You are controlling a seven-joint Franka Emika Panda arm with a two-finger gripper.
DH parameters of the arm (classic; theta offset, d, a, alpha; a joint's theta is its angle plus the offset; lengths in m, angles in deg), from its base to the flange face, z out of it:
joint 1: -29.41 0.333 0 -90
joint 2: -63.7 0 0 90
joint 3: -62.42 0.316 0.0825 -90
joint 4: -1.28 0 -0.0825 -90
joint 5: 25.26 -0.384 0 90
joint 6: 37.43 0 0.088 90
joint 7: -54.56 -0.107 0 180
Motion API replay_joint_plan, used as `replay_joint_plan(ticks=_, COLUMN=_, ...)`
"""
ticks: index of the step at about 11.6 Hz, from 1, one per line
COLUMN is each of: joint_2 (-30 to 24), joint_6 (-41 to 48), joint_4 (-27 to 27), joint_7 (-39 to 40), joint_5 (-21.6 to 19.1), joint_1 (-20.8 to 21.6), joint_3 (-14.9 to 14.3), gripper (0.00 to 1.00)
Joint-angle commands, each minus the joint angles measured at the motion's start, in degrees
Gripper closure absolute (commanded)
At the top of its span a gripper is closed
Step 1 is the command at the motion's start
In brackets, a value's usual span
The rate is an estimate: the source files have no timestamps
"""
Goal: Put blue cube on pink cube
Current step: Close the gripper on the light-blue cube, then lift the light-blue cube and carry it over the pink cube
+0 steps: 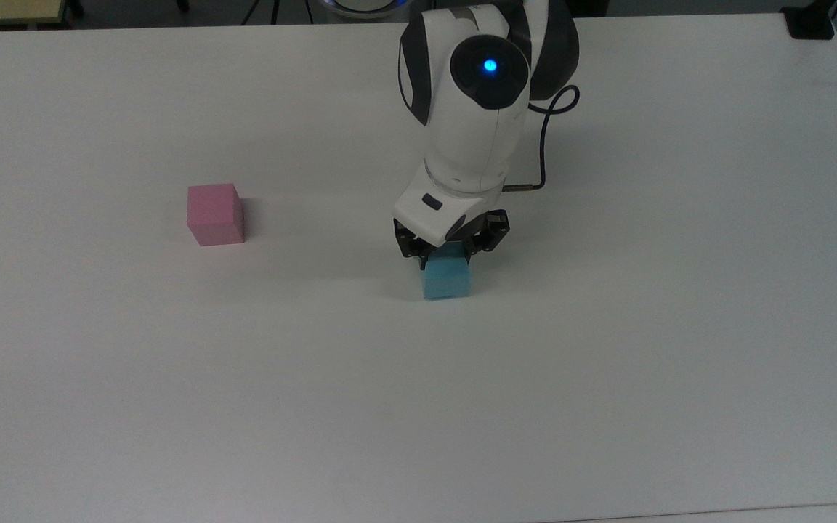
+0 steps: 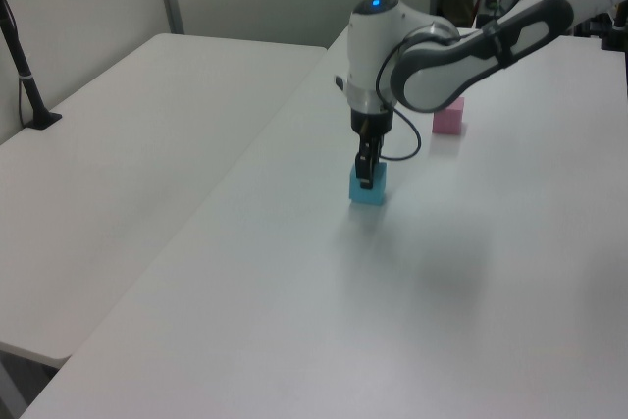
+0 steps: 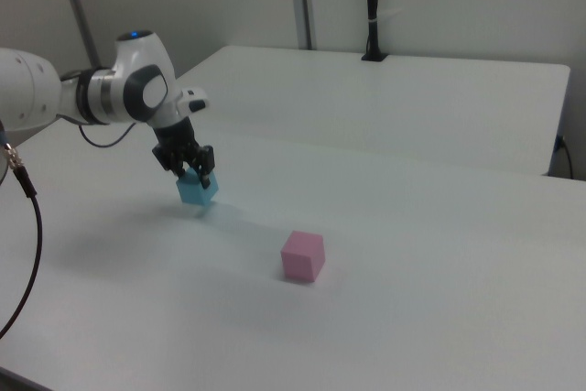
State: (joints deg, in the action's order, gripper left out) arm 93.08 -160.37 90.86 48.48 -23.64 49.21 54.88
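The robot's black two-finger jaws (image 1: 449,250) pinch the small light blue matte cube (image 1: 447,277) from above, holding it slightly tilted just over the white tabletop (image 1: 607,363). In the top view, the small pale pink matte cube (image 1: 215,214) sits well apart at its 9 o'clock.

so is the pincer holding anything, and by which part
The pincer holds the blue cube, gripped by its upper part, a finger on each of two opposite sides, just clear of the table.
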Motion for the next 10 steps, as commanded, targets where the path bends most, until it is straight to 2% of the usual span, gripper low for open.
replay_joint_plan(ticks=1, joint_2=-8.44, joint_6=5.49, joint_4=1.22, joint_7=0.89, joint_5=-0.21, joint_1=-1.24, joint_3=-0.54, gripper=0.70)
replay_joint_plan(ticks=4, joint_2=-14.07, joint_6=10.07, joint_4=1.30, joint_7=2.99, joint_5=-0.21, joint_1=-2.92, joint_3=-0.54, gripper=0.69)
replay_joint_plan(ticks=7, joint_2=-15.84, joint_6=12.27, joint_4=1.22, joint_7=5.27, joint_5=-0.04, joint_1=-4.06, joint_3=-1.68, gripper=0.68)
replay_joint_plan(ticks=10, joint_2=-15.76, joint_6=13.16, joint_4=1.22, joint_7=10.63, joint_5=-0.13, joint_1=-4.33, joint_3=-9.04, gripper=0.68)
